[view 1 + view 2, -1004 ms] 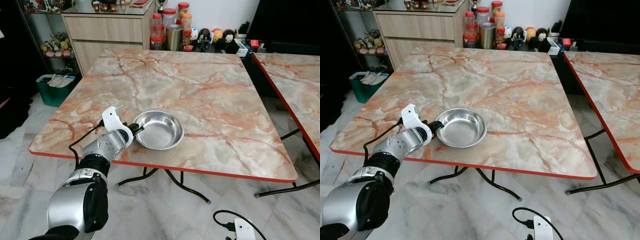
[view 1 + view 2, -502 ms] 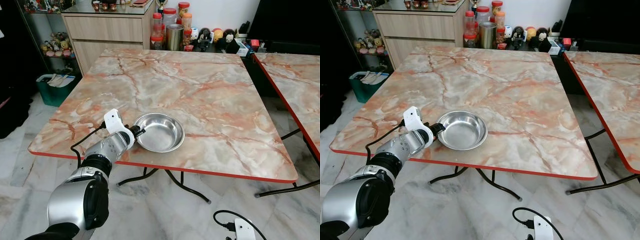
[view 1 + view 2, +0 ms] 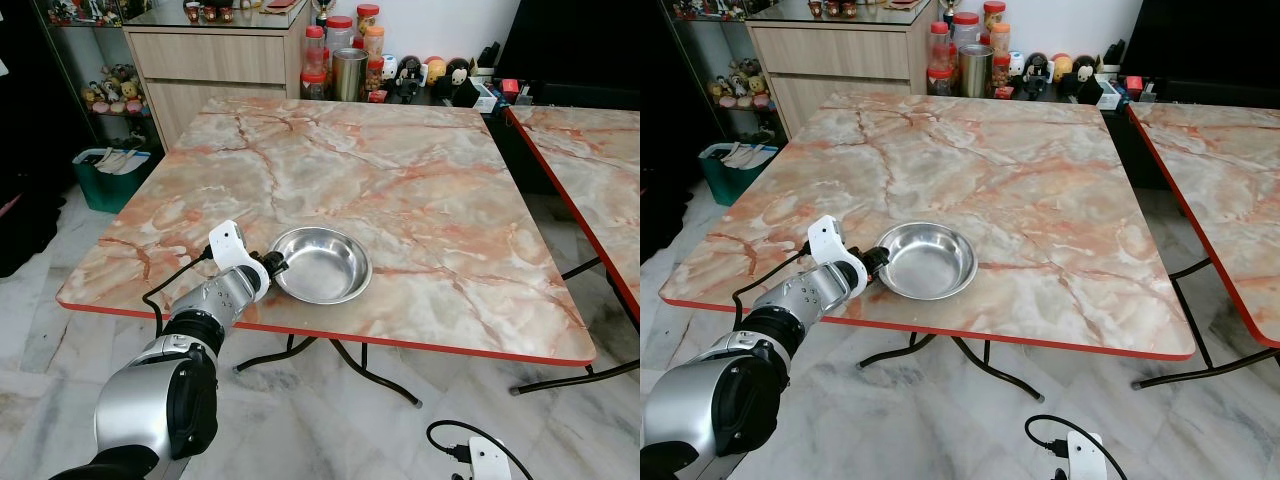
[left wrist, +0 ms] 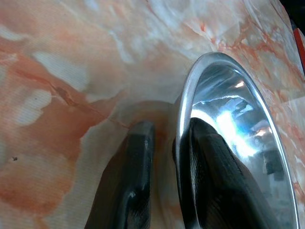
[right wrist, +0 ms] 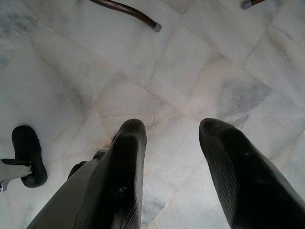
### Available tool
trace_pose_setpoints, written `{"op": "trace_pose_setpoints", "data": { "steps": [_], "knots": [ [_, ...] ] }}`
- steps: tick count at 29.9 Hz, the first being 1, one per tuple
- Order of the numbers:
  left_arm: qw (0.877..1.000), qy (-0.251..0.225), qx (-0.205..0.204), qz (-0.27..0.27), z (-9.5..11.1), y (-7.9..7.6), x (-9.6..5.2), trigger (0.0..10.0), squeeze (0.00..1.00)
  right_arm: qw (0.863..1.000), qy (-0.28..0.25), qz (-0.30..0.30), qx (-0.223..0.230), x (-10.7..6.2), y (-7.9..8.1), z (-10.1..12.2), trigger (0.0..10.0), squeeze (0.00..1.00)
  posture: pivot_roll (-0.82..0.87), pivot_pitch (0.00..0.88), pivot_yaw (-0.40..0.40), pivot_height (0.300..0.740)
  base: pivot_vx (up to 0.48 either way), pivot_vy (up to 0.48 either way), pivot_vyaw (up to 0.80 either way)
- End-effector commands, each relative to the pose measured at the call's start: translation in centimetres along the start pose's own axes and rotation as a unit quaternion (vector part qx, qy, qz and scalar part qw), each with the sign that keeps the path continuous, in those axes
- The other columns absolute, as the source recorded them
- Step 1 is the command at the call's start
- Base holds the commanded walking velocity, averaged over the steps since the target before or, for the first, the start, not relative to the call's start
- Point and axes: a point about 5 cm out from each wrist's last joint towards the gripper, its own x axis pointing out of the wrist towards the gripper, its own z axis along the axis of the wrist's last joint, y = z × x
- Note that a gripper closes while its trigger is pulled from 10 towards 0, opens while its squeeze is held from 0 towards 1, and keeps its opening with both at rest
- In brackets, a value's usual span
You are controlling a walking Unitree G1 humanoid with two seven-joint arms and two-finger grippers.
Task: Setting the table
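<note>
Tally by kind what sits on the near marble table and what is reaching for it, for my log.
Round stainless-steel bowl: 1
Left gripper, fingers open around the bowl's rim: 1
Orange-veined marble table with red edge: 1
Total: 3

The left arm reaches forward over the near table edge, its left gripper (image 3: 274, 266) open around a bowl rim. The right gripper (image 5: 169, 138) hangs idle, fingers spread.

one steel bowl (image 3: 320, 265), two marble tables (image 3: 420, 190), one green bin (image 3: 108, 175)
</note>
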Motion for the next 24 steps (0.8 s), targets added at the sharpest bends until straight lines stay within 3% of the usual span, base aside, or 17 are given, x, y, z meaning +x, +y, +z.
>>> {"op": "trace_pose_setpoints", "data": {
  "steps": [1, 9, 10, 11, 17, 24],
  "knots": [
    [1.000, -0.006, 0.016, -0.001, 0.7, -0.2, 0.0, 10.0, 1.00, 1.000, 0.000, -0.001, 0.000, 0.0, -0.1, 0.0, 10.0, 0.00, 0.03, 0.000, -0.006, 0.740, 0.000, 0.000, 0.00],
    [0.999, -0.010, 0.032, 0.008, 0.9, 0.3, -0.1, 10.0, 1.00, 1.000, 0.001, -0.001, -0.005, 0.0, -0.2, 0.0, 10.0, 0.00, 0.05, 0.000, -0.016, 0.740, 0.000, 0.000, 0.00],
    [0.999, -0.011, 0.034, 0.007, 1.0, 0.4, -0.2, 10.0, 0.91, 1.000, 0.001, -0.001, -0.006, 0.0, -0.2, 0.0, 10.0, 0.00, 0.05, 0.000, -0.016, 0.740, 0.000, 0.000, 0.00],
    [0.999, -0.017, 0.033, 0.006, 1.3, 0.5, -0.2, 10.0, 0.00, 1.000, 0.001, 0.000, -0.008, 0.0, -0.2, 0.0, 10.0, 0.00, 0.06, 0.000, -0.019, 0.740, 0.000, 0.000, 0.00],
    [0.998, -0.061, 0.011, -0.023, 3.3, 0.4, -0.7, 10.0, 0.00, 1.000, -0.001, 0.001, -0.010, 0.0, -0.2, 0.1, 10.0, 0.00, 0.07, 0.000, -0.026, 0.740, 0.000, 0.000, 0.00],
    [0.996, -0.075, 0.011, -0.036, 4.1, 0.5, -1.1, 10.0, 0.00, 1.000, -0.001, 0.003, -0.012, 0.0, -0.1, 0.2, 10.0, 0.00, 0.07, 0.000, -0.029, 0.740, 0.000, 0.000, 0.00]
  ]
}}
